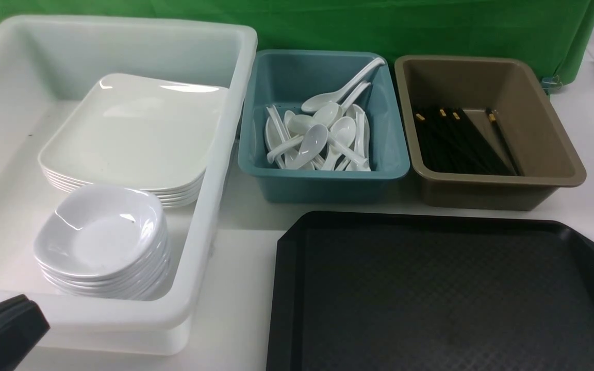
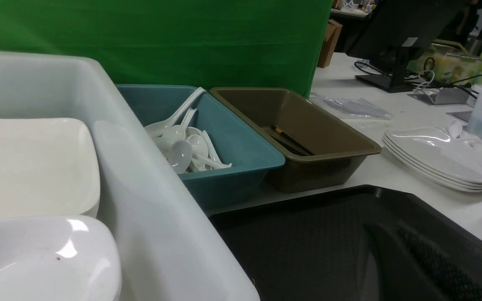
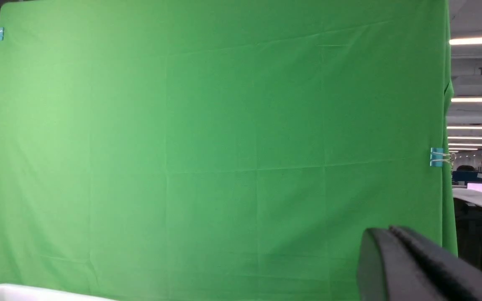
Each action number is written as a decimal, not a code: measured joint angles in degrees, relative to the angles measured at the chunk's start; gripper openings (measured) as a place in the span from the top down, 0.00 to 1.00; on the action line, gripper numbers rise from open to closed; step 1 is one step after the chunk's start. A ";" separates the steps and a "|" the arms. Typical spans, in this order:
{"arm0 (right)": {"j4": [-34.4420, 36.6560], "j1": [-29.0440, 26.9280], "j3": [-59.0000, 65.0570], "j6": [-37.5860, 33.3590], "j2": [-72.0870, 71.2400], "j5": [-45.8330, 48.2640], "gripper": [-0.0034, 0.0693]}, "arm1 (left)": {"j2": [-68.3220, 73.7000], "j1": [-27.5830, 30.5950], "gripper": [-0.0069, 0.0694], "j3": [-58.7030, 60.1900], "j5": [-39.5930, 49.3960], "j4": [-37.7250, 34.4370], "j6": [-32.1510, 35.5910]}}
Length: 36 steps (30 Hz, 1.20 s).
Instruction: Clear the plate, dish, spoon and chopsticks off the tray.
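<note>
The black tray [image 1: 431, 288] lies at the front right with nothing on it; it also shows in the left wrist view [image 2: 299, 234]. A stack of large white plates [image 1: 132, 129] and a stack of small white dishes [image 1: 101, 232] sit in the white tub [image 1: 225, 129]. Several white spoons [image 1: 323, 134] lie in the teal bin [image 1: 328, 180]. Black chopsticks [image 1: 457, 139] lie in the brown bin [image 1: 549, 123]. My left gripper [image 1: 34, 314] is shut and empty at the front left, beside the tub, and shows over the tray in its wrist view [image 2: 385, 230]. My right gripper [image 3: 385, 234] is shut, empty, raised toward the green backdrop.
The tub stands left of the tray, and the teal bin and brown bin stand behind the tray on the white table. Another stack of white plates [image 2: 442, 159] lies on the table beyond the tray's far side. The green backdrop [image 1: 379, 26] closes off the back.
</note>
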 joint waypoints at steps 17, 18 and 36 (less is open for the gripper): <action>0.00 0.00 0.00 0.39 0.00 0.00 0.89 | 0.00 0.21 0.89 1.12 -3.30 7.22 -3.32; 0.00 0.00 0.00 0.39 0.00 0.00 0.89 | -0.13 0.69 0.89 1.91 -4.41 10.45 -6.43; 0.00 0.00 0.00 0.39 0.00 -0.13 0.83 | -6.07 13.74 0.89 24.52 -17.47 23.37 -19.37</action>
